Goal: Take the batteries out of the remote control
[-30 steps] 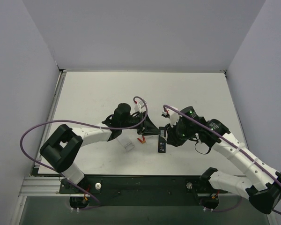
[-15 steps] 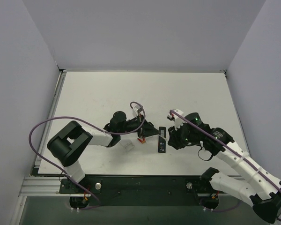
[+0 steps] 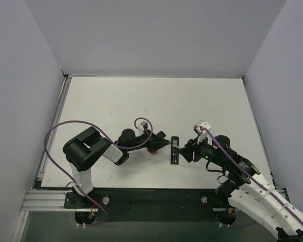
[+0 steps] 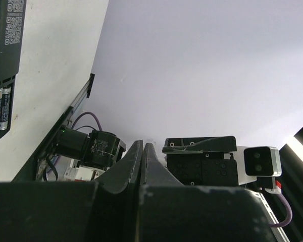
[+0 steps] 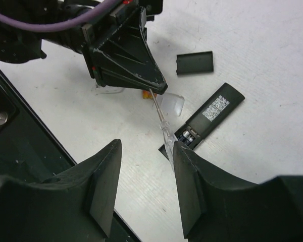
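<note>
From above, the left pincer [image 3: 164, 144] and the right pincer [image 3: 186, 151] are facing each other low over the table [image 3: 106, 101], with the remote control [image 3: 174, 150] lying between their tips. In the left wrist view, its fingers [image 4: 134, 161] are pressing together, and the remote is lying off to their left, batteries [image 4: 2, 108] sitting in its open bay. In the right wrist view, the right pincer is gaping wide and empty, the remote is lying just ahead to the right, and a thin silver stick [image 5: 159, 112] is reaching from its tips to the left pincer's tip.
</note>
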You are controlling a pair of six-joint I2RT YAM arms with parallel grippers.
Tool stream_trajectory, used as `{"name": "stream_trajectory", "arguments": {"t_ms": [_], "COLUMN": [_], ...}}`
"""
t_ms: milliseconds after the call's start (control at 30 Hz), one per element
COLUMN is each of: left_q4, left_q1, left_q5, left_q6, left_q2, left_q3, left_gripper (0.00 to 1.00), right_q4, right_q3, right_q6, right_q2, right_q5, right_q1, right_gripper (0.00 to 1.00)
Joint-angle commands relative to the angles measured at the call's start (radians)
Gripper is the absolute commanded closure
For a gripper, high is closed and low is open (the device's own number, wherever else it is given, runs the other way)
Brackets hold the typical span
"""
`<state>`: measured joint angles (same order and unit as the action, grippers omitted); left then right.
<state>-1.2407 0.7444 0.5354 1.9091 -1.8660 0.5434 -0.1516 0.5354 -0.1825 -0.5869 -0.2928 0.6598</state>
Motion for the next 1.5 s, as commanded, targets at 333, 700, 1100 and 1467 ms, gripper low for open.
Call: {"name": "stream_trajectory", "arguments": {"t_ms": [333, 700, 1100, 1467], "left_q4": [-0.421, -0.421, -0.421, -0.421], "left_q1": [0.007, 0.026, 0.033, 0.035], "left_q5": [-0.11, -0.112, -0.144, -0.158], "left_q6": [0.048, 0.068, 0.088, 0.111], "left_q2": [0.05, 0.054, 0.059, 0.051], "left_q3": [-0.003, 0.049, 0.036, 0.052], "left_gripper": [1.0, 1.0, 1.0, 1.0], "right_q4": [0.145, 0.274, 0.305, 0.322], "right_q3": [-0.092, -0.129, -0.172, -0.201], "right_q6": [-0.176, -0.282, -0.356, -0.368], "right_q2": [0.136, 0.121, 0.131, 0.164], "right_q5": [0.279, 0.273, 0.326, 0.359], "right_q1": [-0.011, -0.011, -0.011, -0.011], "right_gripper": [0.38, 0.47, 0.55, 0.58]}}
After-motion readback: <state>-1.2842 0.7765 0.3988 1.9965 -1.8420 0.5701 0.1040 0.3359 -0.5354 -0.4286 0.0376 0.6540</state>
